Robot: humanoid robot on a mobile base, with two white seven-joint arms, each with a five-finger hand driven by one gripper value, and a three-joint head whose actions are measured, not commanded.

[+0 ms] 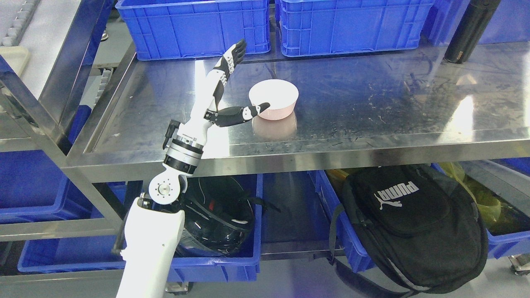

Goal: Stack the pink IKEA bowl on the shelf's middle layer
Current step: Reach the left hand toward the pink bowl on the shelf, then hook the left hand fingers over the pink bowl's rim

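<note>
A pink bowl (274,99) stands upright on the steel shelf (372,103), near its middle. My left hand (248,78) reaches up from the lower left and is open just left of the bowl. Its fingers (234,54) point up and away, and the thumb (252,111) stretches toward the bowl's near left rim, well above it. Nothing is held. My right arm does not show.
Two blue crates (194,25) (352,22) stand along the shelf's back edge, and a black bottle (472,31) at the back right. Below the shelf are blue bins holding a black helmet (215,219) and a black backpack (410,223).
</note>
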